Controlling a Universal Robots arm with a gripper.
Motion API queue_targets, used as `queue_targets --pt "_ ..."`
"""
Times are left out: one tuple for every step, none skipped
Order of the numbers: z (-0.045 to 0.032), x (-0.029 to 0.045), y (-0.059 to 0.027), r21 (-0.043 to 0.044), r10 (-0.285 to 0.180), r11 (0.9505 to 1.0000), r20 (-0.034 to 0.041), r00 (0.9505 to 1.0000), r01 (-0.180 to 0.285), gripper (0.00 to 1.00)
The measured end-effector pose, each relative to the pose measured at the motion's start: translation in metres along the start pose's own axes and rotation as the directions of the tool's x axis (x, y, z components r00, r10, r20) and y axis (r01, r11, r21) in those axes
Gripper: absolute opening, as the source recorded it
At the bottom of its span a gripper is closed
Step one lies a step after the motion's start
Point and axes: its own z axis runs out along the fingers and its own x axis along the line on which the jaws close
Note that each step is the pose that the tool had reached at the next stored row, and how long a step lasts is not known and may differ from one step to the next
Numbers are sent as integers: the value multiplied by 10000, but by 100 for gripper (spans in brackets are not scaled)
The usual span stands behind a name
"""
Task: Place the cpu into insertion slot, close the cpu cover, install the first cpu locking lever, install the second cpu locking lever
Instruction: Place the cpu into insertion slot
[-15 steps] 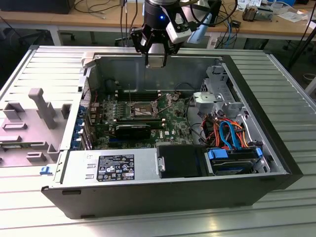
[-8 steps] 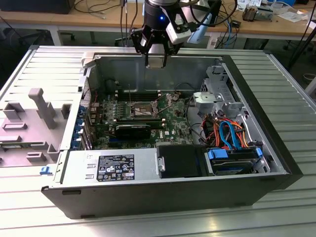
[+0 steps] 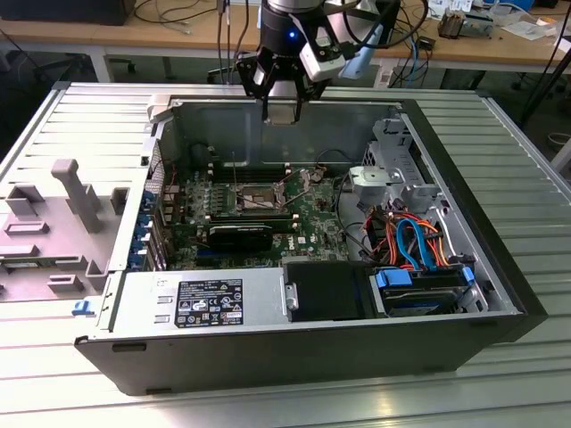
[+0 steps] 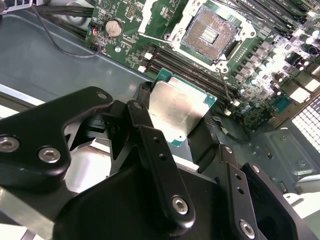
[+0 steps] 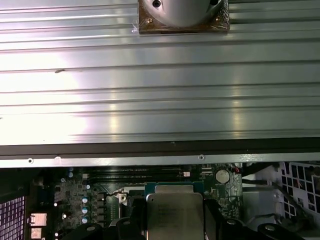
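We had the flat, square, silvery-grey cpu (image 4: 181, 106) clamped by 2 opposite edges in our black gripper (image 4: 175, 119), presumably leaving its underside free for the uncovered gold-brown square insertion slot (image 4: 207, 33) below.

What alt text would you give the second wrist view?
The black hand grips the cpu by two opposite edges, silvery top showing, held over the green motherboard. Beyond it the insertion slot sits empty, its gold-brown contact field exposed.
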Motion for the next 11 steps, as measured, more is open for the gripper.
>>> queue_targets --pt "12 0 -1 0 0 10000 0 10000 0 55" --pt "13 0 -1 0 0 10000 0 10000 0 55" --pt "14 0 -1 0 0 10000 1 10000 0 55" --pt "16 0 -1 -1 0 10000 1 10000 0 55" --pt "17 0 -1 0 0 10000 0 10000 0 55" --pt "19 0 -2 0 0 10000 0 10000 0 55" --pt "20 -1 -2 0 -1 10000 0 10000 1 55" --pt "24 -1 -2 -1 0 10000 0 10000 0 55" --pt "27 -1 -2 0 0 10000 0 10000 0 55" --pt "29 -1 -2 0 0 10000 1 10000 0 55" --pt "31 -1 -3 0 0 10000 0 10000 0 55"
